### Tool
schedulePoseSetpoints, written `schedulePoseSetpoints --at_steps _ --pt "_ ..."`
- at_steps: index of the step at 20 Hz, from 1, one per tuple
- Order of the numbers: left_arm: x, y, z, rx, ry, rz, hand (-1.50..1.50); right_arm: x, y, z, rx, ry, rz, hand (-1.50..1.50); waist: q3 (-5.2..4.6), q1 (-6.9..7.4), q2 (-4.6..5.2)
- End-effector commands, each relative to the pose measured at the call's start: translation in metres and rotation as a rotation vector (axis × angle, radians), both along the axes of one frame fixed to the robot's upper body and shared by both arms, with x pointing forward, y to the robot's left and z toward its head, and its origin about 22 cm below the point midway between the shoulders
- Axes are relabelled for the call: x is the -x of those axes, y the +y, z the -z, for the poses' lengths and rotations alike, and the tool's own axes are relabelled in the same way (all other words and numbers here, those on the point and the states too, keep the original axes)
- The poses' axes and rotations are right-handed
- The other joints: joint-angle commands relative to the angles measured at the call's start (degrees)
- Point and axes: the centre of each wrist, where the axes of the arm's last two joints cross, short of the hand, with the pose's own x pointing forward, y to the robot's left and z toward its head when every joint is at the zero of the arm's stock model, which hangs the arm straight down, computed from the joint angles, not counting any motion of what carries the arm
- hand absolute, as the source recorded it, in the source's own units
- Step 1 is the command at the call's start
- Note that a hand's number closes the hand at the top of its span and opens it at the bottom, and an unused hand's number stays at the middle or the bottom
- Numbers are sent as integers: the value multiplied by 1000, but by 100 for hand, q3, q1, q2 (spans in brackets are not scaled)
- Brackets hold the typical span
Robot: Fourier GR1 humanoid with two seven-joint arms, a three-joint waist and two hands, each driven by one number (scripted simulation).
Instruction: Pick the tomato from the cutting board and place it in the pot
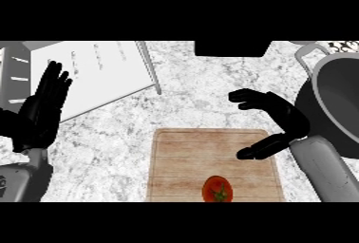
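Red tomato [217, 189] with green stem, untouched on cutting board [210, 152]; right hand [277, 121] relaxed, unclenched, holding nothing.

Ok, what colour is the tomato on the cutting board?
Red, with a green stem; the tomato shows in the head view.

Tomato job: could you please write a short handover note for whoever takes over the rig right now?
Left robot hand: open, fingers up, resting at the view's left edge, holding nothing.
Right robot hand: open, fingers and thumb spread, holding nothing, above the cutting board's far right corner, beside the pot.
Tomato: on the cutting board, near its close edge, untouched.
Pot: at the right edge, nothing visible inside.
Done: nothing yet.
Left: grasp the tomato, carry it right, release it in the pot.
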Motion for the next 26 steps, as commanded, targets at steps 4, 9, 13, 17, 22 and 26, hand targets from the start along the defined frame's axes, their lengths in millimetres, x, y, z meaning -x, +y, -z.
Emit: schedulePoseSetpoints --at_steps 4,9,13,17,22,26 --pt "-5 -5 -3 6 0 -24 0 6 6 -44 243 -81 -195 -150 -14 -173 -59" --pt "2 6 5 -8 16 -27 0 21 9 -82 609 -174 -228 -150 -25 -180 -92" --pt "-4 12 -7 -8 2 -41 0 59 31 -70 767 -232 -242 -150 -17 -246 -91" --pt "0 3 -2 -8 9 -32 0 82 44 -70 919 -246 -224 -150 -14 -197 -70" --pt "4 9 11 10 22 -25 0 106 52 -61 949 -224 -206 -150 -10 -159 -48" --pt "0 15 8 -8 13 -31 0 117 52 -44 978 -187 -222 -150 -9 -154 -43"
